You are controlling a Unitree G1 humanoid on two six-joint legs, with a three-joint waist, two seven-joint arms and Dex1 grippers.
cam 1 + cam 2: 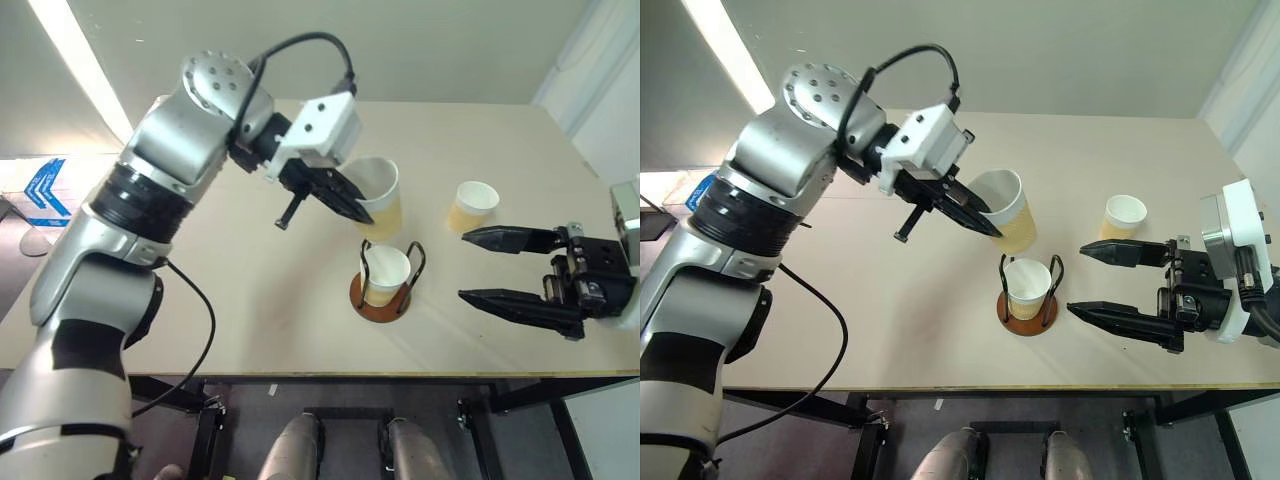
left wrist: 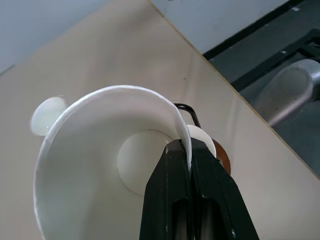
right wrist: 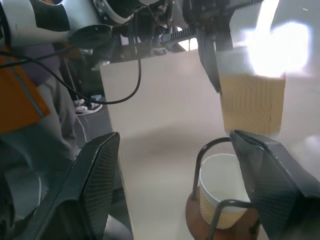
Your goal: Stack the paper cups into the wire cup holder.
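Overhead, left gripper pinches rim of raised tan paper cup, seemingly just above and behind wire cup holder | right gripper spread, empty, beside holder | holder: rust-brown base, one cup seated between black loops | third cup upright on table, farther back.

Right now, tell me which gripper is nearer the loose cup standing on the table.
Right. The right gripper hovers open just beside the loose cup; the left gripper, pinching another cup, sits farther off.
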